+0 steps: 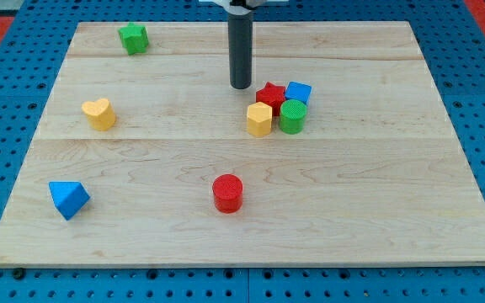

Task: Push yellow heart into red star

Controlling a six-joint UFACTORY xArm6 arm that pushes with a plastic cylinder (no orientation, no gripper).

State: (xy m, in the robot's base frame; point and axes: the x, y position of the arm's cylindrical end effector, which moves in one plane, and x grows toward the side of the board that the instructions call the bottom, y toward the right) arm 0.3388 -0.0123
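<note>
Eight blocks on the wooden bench (445, 168). Nearest, at the view's bottom left: blue triangular block (68, 199); red cylinder (227, 193) bottom centre, alone. Mid-depth at the view's left: yellow heart (98, 113), well apart from the cluster on the right of centre. Cluster: yellow hexagonal block (259, 119) and green cylinder (292, 116) in front, red star (269, 95) and blue block (298, 92) behind, all touching or nearly so. My tip (240, 86) sits just left of the red star, far from the heart. No claw on this rig, only the rod, so no claw state to tell. Farthest, top left: green block (133, 38).
</note>
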